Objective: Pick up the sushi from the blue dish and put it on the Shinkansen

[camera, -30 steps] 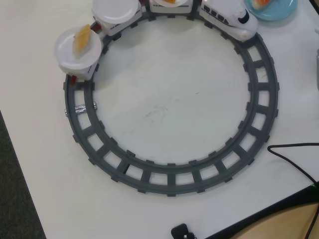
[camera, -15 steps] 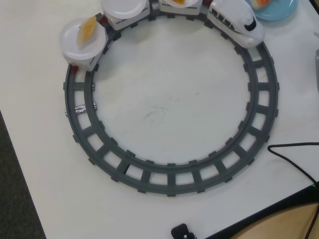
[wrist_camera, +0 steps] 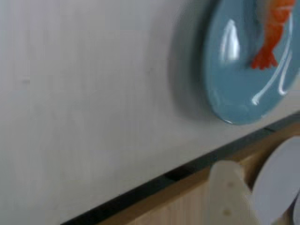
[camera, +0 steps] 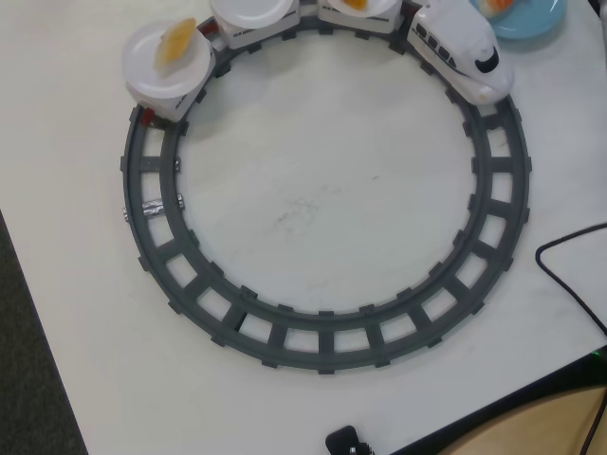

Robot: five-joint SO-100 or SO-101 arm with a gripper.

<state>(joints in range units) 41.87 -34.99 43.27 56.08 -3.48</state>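
On the tabletop, from above and from the wrist:

Table: a white, faintly marbled surface (camera: pixel 313 209) with a dark edge; in the wrist view a wooden surface shows beyond that edge.

Track: a grey plastic ring track (camera: pixel 327 341) with cross ties lies flat and fills most of the overhead view.

Train: the white toy bullet train, the Shinkansen (camera: pixel 462 49), with a rounded nose and black windshield, sits on the upper right curve of the ring, nose toward the lower right.

Cars: round white plate cars (camera: pixel 169 68) trail behind it along the top of the track; the leftmost carries a pale yellow-orange flat sushi slice (camera: pixel 175 41), and another orange piece shows on the car nearest the train.

Dish: a round light blue plastic dish (wrist_camera: pixel 234 79) lies on the table just beside the train's nose, cut off by the frame's upper right corner in the overhead view.

Sushi: a deep orange-red sushi piece (wrist_camera: pixel 272 33) with a tail-like end rests on the blue dish, blurred.

Cable: a thin black cable (camera: pixel 569 275) loops at the right edge.

Gripper: only one pale finger shows, at the bottom of the wrist view, so its opening and hold cannot be told.
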